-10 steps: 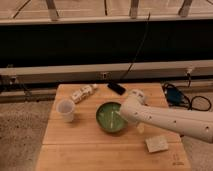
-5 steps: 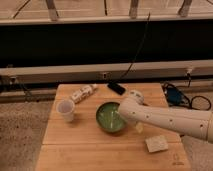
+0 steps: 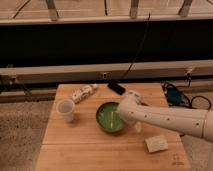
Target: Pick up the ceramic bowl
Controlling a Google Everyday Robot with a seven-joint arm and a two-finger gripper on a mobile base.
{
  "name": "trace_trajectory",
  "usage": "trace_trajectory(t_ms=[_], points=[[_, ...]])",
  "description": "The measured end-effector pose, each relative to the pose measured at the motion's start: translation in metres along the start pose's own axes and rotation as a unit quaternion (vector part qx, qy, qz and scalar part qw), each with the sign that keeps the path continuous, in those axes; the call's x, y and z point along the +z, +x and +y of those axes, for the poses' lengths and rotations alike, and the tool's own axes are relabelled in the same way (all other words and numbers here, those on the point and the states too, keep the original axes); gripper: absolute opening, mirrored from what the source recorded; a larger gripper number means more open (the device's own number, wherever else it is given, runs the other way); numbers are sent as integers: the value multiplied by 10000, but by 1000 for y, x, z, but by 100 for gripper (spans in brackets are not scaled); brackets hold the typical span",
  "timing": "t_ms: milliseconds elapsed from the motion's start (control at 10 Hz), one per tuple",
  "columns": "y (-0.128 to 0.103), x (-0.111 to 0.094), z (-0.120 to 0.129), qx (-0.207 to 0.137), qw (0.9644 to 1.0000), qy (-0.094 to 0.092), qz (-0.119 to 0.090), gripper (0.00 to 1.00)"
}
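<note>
The round, shallow, glossy green ceramic bowl (image 3: 108, 119) sits near the middle of the wooden counter (image 3: 75, 146), with the gripper (image 3: 123, 113) at the bowl's rim on the side facing the counter's right edge; whether the gripper is apart or together cannot be told.

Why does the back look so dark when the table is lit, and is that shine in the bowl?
Camera view: warm light falls on the table, while the panel behind is nearly black; pale streaks inside the bowl may be glare or glaze; the gripper, at the bowl's right rim, is brightly lit.
</note>
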Motion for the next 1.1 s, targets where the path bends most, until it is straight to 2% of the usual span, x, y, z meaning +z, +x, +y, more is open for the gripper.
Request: trace_trajectory(t_ms=[1100], points=[[3,20,-9,-159,9999,-37,43,80]])
